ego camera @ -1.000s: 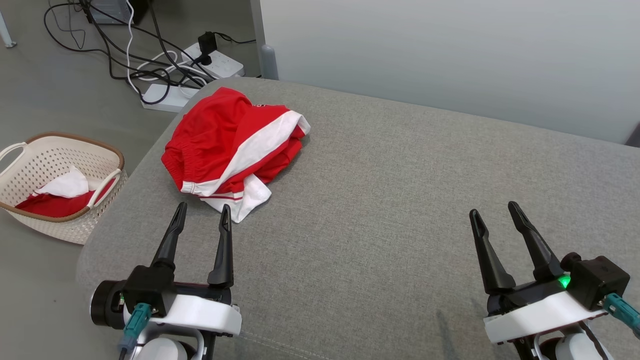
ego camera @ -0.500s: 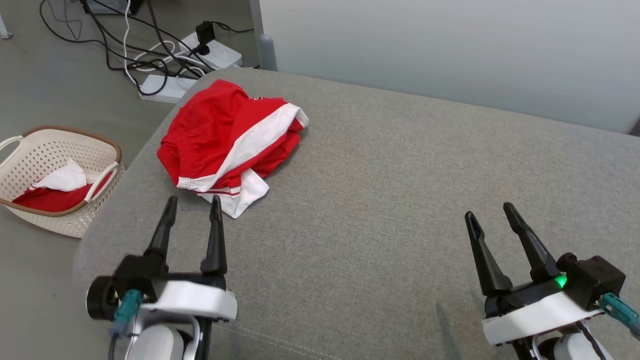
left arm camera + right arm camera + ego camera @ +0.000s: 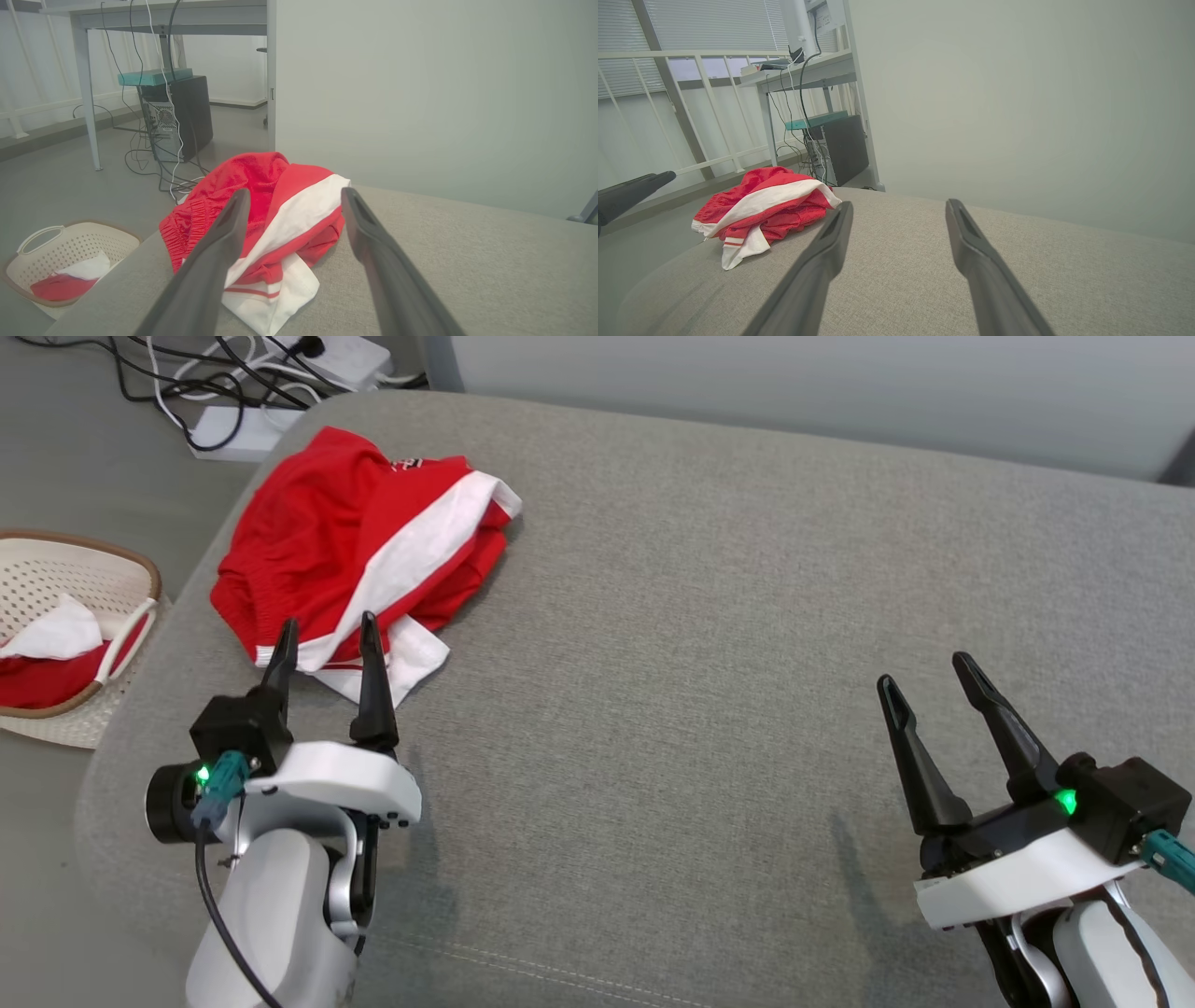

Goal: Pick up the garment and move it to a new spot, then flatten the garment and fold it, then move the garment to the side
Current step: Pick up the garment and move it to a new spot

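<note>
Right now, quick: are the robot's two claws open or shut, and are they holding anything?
Left gripper: open, holding nothing, pointed at the red garment.
Right gripper: open, holding nothing, over the grey cushion.

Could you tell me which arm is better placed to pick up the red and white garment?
The left: the left gripper is open, its fingertips at the near edge of the garment, while the right gripper sits far off across the grey cushion.

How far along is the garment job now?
Done: nothing yet; the red and white garment lies crumpled near the left edge of the grey cushion. In hand: the open left gripper points at its near edge, not gripping. Left: picking up, moving, flattening, folding, setting aside.
</note>
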### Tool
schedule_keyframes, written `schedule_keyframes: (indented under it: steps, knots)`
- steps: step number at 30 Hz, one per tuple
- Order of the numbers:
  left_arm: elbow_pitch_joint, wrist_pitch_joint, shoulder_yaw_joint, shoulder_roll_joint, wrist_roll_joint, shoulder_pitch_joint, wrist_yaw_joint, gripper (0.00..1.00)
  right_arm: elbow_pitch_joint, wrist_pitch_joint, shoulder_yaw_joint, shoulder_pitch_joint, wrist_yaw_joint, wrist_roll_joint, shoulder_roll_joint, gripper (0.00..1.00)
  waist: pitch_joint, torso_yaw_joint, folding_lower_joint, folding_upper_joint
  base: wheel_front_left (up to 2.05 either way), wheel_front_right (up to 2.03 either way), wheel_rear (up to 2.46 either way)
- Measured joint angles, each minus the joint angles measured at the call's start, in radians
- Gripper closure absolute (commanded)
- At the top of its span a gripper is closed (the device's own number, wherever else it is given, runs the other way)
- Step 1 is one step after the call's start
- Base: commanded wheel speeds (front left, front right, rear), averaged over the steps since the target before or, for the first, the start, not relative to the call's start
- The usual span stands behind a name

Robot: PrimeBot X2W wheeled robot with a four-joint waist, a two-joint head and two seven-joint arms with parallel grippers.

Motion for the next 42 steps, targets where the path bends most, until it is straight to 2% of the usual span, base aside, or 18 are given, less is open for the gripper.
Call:
schedule_keyframes:
  steps: [9,18,33,34,36,42]
  knots:
    - [0.237,0.0,0.057,-0.005,0.049,-0.141,0.022,0.0,-0.002,0.0,0.013,-0.045,0.0,0.008,-0.01,0.0,0.057,-0.064,0.0,0.0,0.0,0.0,0.0]
    - [0.463,0.0,0.096,0.053,0.072,-0.278,0.083,0.0,-0.007,0.0,0.029,-0.073,0.0,0.016,-0.022,0.0,0.115,-0.129,0.0,0.0,0.0,0.0,0.0]
    - [0.555,0.0,0.123,0.093,0.084,-0.325,0.107,0.0,-0.012,0.0,0.026,-0.086,0.0,0.039,-0.023,0.0,0.17,-0.191,0.0,0.0,0.0,0.0,0.0]
    - [0.556,0.0,0.123,0.097,0.088,-0.33,0.109,0.49,-0.012,0.0,0.026,-0.086,0.0,0.039,-0.023,0.0,0.172,-0.193,0.0,0.0,0.0,0.0,0.0]
    - [0.556,0.0,0.128,0.106,0.087,-0.344,0.114,1.0,-0.011,0.0,0.026,-0.088,0.0,0.04,-0.023,0.0,0.177,-0.195,0.0,0.0,0.0,0.0,0.0]
    - [0.529,0.0,0.138,0.111,0.088,-0.349,0.113,1.0,-0.011,0.0,0.015,-0.105,0.0,0.04,-0.023,0.0,0.177,-0.194,0.0,0.0,0.0,0.0,0.0]
